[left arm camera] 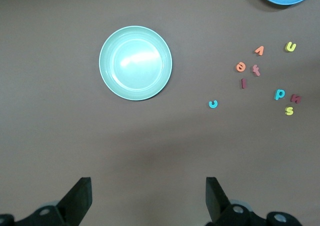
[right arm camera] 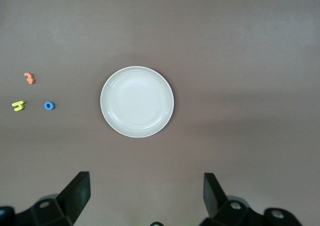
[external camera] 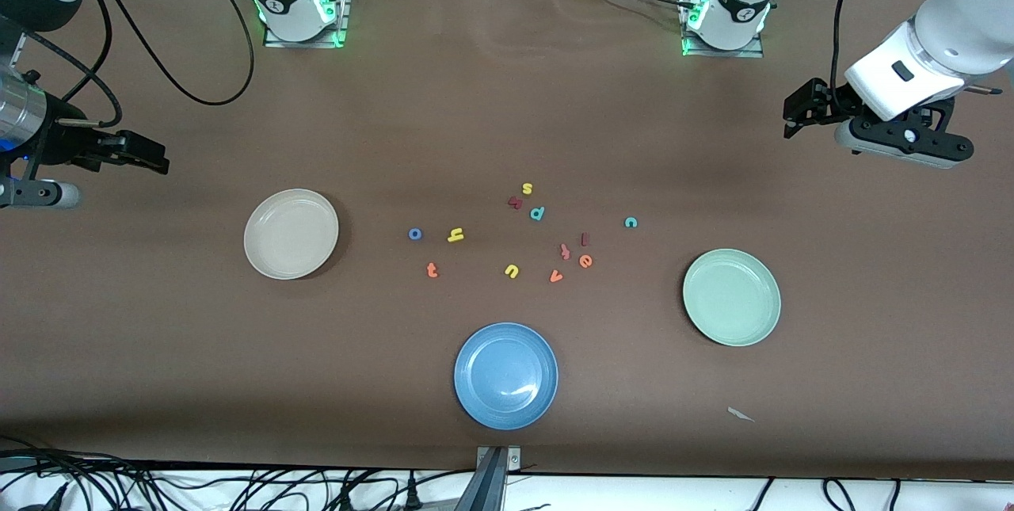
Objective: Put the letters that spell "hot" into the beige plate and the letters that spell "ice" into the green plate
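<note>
Front view: plates (external camera: 291,234) empty, untouched.

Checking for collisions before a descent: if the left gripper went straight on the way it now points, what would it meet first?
Probably bare brown table, just short of the round pale-green plate; the open left gripper has nothing else under it, though depth is unclear.

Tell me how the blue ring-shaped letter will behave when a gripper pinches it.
The blue ring letter lies flat on the table, so it probably will not roll. It is tiny and thin, so likely very light and hard to pinch from above. It looks like soft foam and may squash a little.
</note>
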Robot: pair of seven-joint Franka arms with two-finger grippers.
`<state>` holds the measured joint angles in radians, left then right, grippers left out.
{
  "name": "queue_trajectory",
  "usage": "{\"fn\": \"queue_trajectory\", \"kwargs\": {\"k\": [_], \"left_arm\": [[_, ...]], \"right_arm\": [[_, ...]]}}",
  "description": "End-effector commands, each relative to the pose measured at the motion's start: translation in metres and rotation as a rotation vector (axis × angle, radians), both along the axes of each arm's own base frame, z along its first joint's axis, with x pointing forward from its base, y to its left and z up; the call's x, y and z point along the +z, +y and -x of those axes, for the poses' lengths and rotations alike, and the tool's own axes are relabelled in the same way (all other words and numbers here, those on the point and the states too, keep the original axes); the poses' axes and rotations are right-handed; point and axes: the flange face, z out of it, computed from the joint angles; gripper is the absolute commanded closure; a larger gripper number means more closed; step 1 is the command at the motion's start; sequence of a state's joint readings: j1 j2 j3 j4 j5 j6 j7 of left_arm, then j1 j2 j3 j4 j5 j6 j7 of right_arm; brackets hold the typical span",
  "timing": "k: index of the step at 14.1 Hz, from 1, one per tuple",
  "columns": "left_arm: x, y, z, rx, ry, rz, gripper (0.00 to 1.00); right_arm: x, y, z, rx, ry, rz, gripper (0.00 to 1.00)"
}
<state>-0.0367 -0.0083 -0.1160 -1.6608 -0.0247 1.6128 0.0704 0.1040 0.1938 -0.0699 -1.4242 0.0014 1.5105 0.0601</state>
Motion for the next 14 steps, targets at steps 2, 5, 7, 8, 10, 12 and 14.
{"fn": "queue_trajectory", "kwargs": {"k": [2, 5, 7, 8, 10, 12, 14], "left_arm": [[0.0065, -0.0014, 0.0005, -0.001, -0.002, -0.014, 0.0], [0.0064, -0.0004, 0.0005, 0.001, -0.001, -0.016, 0.0], [0.0055, -0.0011, 0.0002, -0.001, 0.001, -0.017, 0.0], [0.0064, -0.0002, 0.0005, 0.001, -0.001, -0.017, 0.0], [0.0064, -0.0002, 0.0005, 0.001, -0.001, -0.017, 0.0], [0.0065, -0.001, 0.0011, -0.001, -0.001, -0.017, 0.0], [0.008, -0.0008, 0.003, -0.003, 0.005, -0.019, 0.0]], "right_arm": [[0.0019, 0.0004, -0.0014, 0.005, -0.008, 0.002, 0.0], [0.0019, 0.0004, -0.0014, 0.005, -0.008, 0.002, 0.0], [0.0019, 0.0004, -0.0014, 0.005, -0.008, 0.002, 0.0], [0.0019, 0.0004, -0.0014, 0.005, -0.008, 0.002, 0.0], [0.0019, 0.0004, -0.0014, 0.003, -0.008, 0.002, 0.0], [0.0012, 0.0004, -0.0013, 0.003, -0.006, 0.002, 0.0], [0.0011, 0.0004, -0.0013, 0.005, -0.006, 0.002, 0.0]]}}
